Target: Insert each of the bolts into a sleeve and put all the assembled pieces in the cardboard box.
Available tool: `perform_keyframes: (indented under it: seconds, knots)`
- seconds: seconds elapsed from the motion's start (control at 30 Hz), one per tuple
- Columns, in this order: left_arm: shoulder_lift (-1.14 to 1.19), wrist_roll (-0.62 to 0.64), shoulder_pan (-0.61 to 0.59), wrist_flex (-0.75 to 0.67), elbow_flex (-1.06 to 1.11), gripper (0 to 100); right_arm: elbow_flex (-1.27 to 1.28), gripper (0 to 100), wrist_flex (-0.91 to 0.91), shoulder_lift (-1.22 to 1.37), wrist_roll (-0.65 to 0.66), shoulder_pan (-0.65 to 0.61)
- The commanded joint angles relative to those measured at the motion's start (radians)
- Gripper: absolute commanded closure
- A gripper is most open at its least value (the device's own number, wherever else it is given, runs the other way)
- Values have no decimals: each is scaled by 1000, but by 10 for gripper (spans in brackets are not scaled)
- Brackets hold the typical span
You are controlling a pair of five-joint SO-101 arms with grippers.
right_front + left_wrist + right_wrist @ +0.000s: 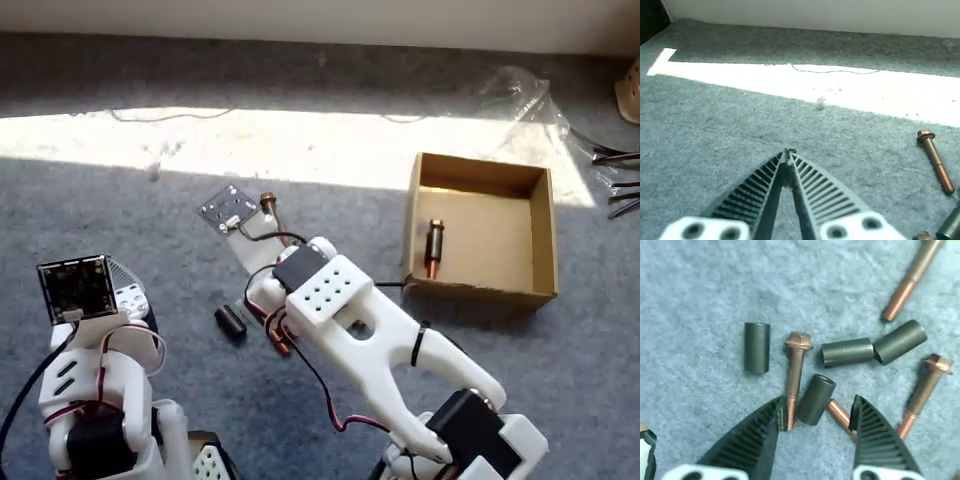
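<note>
My right gripper (pixel 818 412) is open, low over a cluster of parts on the grey carpet. Between its fingers lie a dark sleeve (pixel 816 399) and the threaded end of a copper bolt (pixel 795 371). Three more sleeves (pixel 757 347) (pixel 847 352) (pixel 900 341) and further bolts (pixel 922 390) (pixel 912 282) lie around them. The cardboard box (pixel 540 235) stands to the right of the cluster and holds one assembled piece (pixel 435 248). My left gripper (pixel 787 152) is shut and holds nothing, above bare carpet, with a bolt (pixel 936 161) off to its side.
A clear plastic bag (pixel 520 95) and black tools (pixel 615 185) lie at the far right. A sunlit strip (pixel 200 135) crosses the carpet beyond the parts. The right arm (pixel 380 335) stretches from the lower right over the centre; a sleeve (pixel 230 322) lies beside it.
</note>
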Motion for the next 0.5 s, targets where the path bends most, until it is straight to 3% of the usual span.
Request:
perform_keyframes:
  seconds: [0.0, 0.4, 0.47]
  knots:
    - [-12, -3, -81, 0, -7, 992, -47, 815, -22, -7, 6, -58]
    - [-12, -5, -311, 0, -7, 991, -44, 815, -82, -5, 3, -97]
    - [-12, -5, -337, -2, -7, 991, -42, 815, -116, -4, -57, -97]
